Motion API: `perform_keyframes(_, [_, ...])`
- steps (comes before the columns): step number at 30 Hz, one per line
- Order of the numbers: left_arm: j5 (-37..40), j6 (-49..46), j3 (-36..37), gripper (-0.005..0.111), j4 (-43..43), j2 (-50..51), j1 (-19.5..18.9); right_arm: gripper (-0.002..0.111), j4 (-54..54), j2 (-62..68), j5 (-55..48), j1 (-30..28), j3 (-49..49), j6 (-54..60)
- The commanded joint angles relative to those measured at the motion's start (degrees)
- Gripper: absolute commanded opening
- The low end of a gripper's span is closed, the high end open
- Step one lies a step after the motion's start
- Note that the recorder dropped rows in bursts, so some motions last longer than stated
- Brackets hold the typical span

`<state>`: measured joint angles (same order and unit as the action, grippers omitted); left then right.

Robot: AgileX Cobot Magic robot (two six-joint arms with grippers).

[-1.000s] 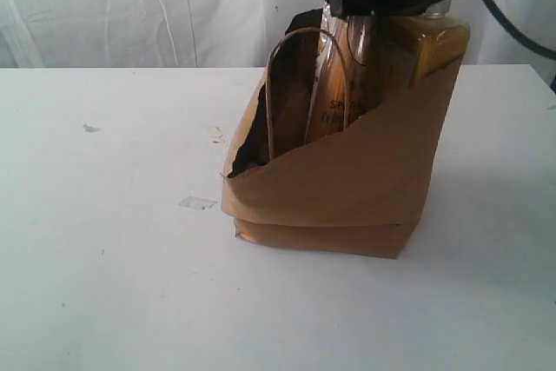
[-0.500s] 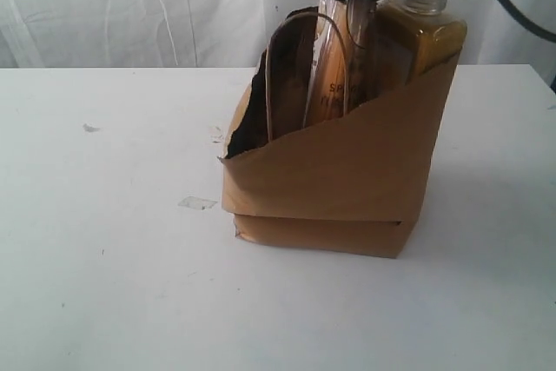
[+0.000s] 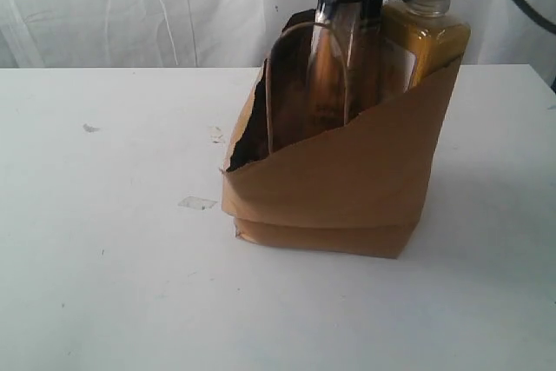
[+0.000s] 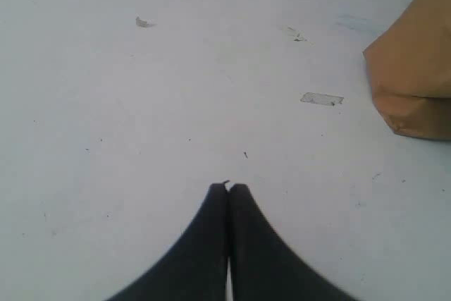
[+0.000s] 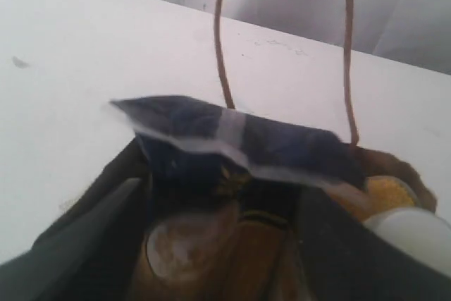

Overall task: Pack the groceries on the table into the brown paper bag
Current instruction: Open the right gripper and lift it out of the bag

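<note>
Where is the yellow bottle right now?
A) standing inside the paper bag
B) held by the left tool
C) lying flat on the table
A: the yellow bottle stands inside the paper bag, with its top poking above the rim.

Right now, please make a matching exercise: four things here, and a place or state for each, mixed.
1. brown paper bag
2. yellow bottle
3. spaghetti packet
4. left gripper

a. shut, above the table
b. in the bag, behind the loop handle
c. stands on the table
d. in the bag, neck sticking out

Pairs: 1-c, 2-d, 3-b, 4-a.
</note>
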<state>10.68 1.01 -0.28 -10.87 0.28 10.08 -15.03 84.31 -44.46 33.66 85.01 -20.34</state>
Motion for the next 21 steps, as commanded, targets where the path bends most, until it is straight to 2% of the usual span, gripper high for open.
perform_keyframes(1, [0.08,-0.02,0.28,0.000,-0.67,-0.28,-0.29,0.069,-1.28,-0.76,0.20,-0.70,0.55,1.01])
perform_keyframes(21, [0.08,-0.02,0.28,0.000,-0.67,-0.28,-0.29,0.068,-2.92,-3.85,0.17,-0.70,0.55,1.01])
